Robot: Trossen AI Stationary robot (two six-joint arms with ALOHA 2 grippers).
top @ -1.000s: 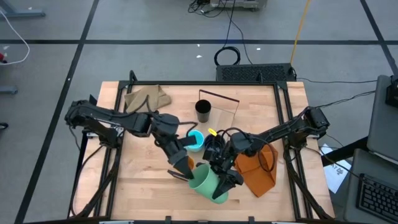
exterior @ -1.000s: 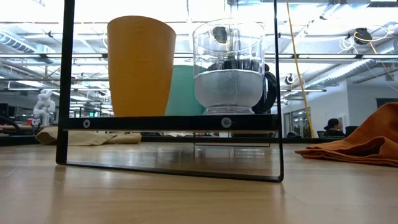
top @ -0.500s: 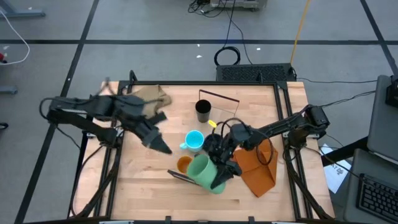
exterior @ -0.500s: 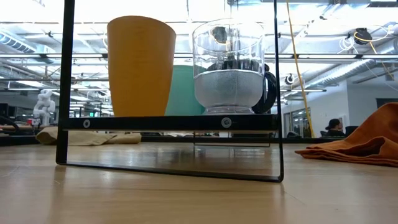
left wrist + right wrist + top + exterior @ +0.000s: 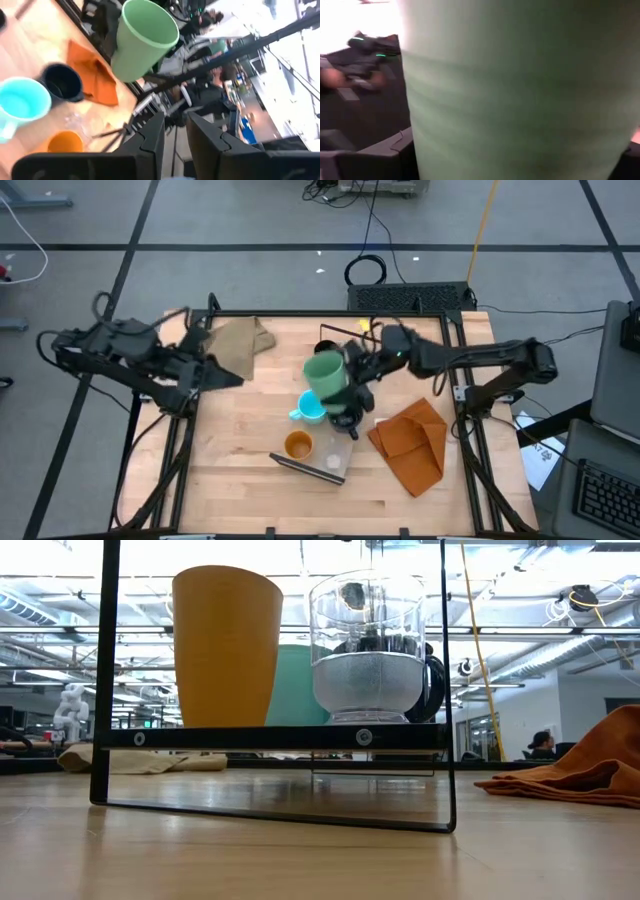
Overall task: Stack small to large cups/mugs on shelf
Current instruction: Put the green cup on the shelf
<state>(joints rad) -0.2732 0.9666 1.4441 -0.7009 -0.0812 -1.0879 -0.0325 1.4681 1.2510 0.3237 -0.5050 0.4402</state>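
Observation:
The green cup [image 5: 323,373] hangs above the table's middle, my right gripper [image 5: 338,375] shut on it; the left wrist view also shows this cup [image 5: 142,40] in the air. Under it stand the light-blue mug [image 5: 312,408] and the dark navy mug [image 5: 346,420]. The orange cup [image 5: 227,645] and the clear cup [image 5: 367,650] stand on the shelf [image 5: 270,738] near the front edge. The green cup mostly hides the black cup. My left gripper [image 5: 232,379] is at the table's left, its fingers [image 5: 150,135] a little apart with nothing between them. My right gripper holds the green cup by its side wall [image 5: 520,100], which fills the right wrist view. It comes level from the table's right side. The cup is lifted clear of the table, mouth [image 5: 322,367] up and slightly tilted. The cup itself hides part of the fingers.
A tan cloth [image 5: 236,338] lies at the far left and an orange cloth [image 5: 410,442] at the near right. Dark rails [image 5: 455,360] run along the table's left and right sides.
My right gripper has lifted the green cup from beside the shelf and carried it up and toward the far edge; the cup, tipped on its side before, now has its mouth up. My left gripper has drawn away from the shelf toward the table's left edge and risen.

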